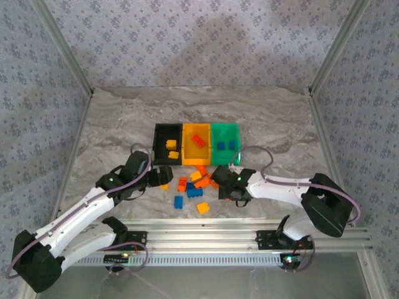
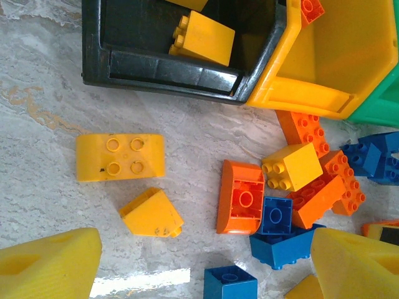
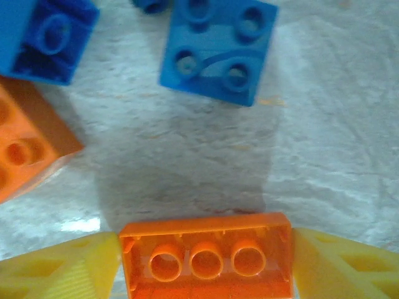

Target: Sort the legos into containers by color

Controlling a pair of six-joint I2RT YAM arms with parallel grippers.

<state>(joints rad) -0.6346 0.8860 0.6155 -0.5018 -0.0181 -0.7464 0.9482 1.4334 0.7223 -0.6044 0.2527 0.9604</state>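
Your right claw (image 3: 206, 243) is opening around an orange brick (image 3: 206, 268) at bottom centre, one finger at each end. Your left claw (image 2: 206, 243) stands open and empty. A yellow brick (image 2: 120, 157) lies up-left of its gap, below the black bin (image 2: 168, 68).

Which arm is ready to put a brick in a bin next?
Neither yet: the right gripper is opening around an orange brick on the table, while the left gripper hangs open and empty above loose yellow bricks.
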